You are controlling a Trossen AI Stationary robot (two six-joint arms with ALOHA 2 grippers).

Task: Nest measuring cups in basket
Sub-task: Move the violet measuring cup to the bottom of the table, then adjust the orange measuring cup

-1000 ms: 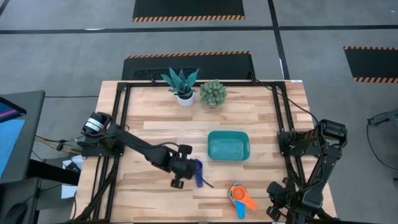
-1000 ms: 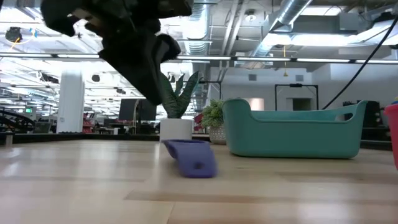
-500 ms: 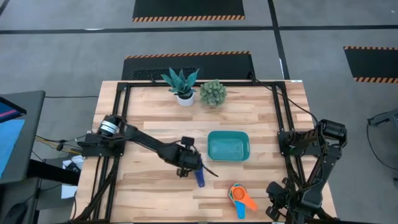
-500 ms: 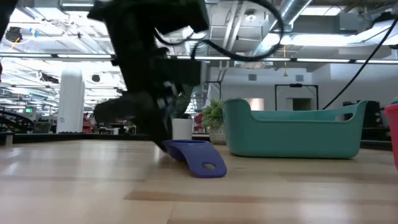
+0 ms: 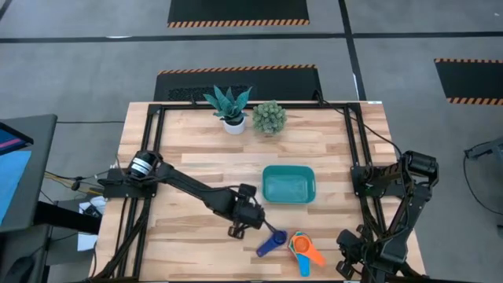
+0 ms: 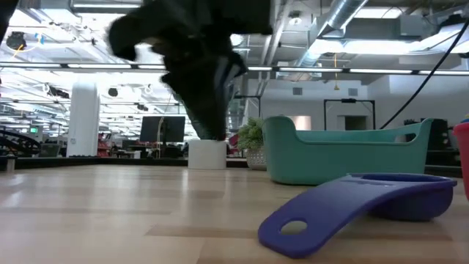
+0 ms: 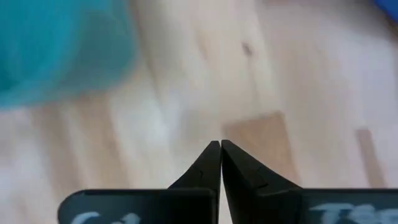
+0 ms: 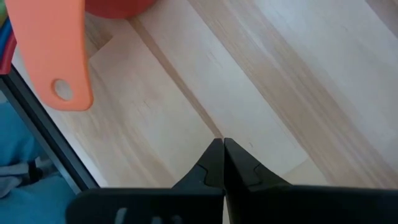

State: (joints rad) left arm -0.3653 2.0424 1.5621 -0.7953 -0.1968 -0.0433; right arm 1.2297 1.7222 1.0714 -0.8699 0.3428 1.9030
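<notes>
Cups: dark blue measuring cup [image 5: 270, 242] lies loose on the table [image 5: 196, 165] near the front edge, bowl toward the other cups, handle pointing at the front-left corner; in the low view [image 6: 352, 209] it rests on its bowl with the handle sloping down to the wood.
Cup cluster: orange cup [image 5: 306, 250] and at least one light blue one sit stacked just beside it, toward the front-right corner, so the set is gathered in one spot.
Basket: teal basket [image 5: 288, 184] stands near the table's middle, behind the cups, with nothing visible inside; nesting there is not yet done.
Left gripper: left gripper [image 5: 250, 219] hovers between basket and dark blue cup, jaws clenched on nothing, just beside the cup; probably nudging rather than grasping.
Right gripper: right gripper [image 8: 219, 163] waits at the front-right corner, jaws clenched, empty.
Plants: two potted plants [image 5: 245, 112] stand at the back edge, close together.
</notes>
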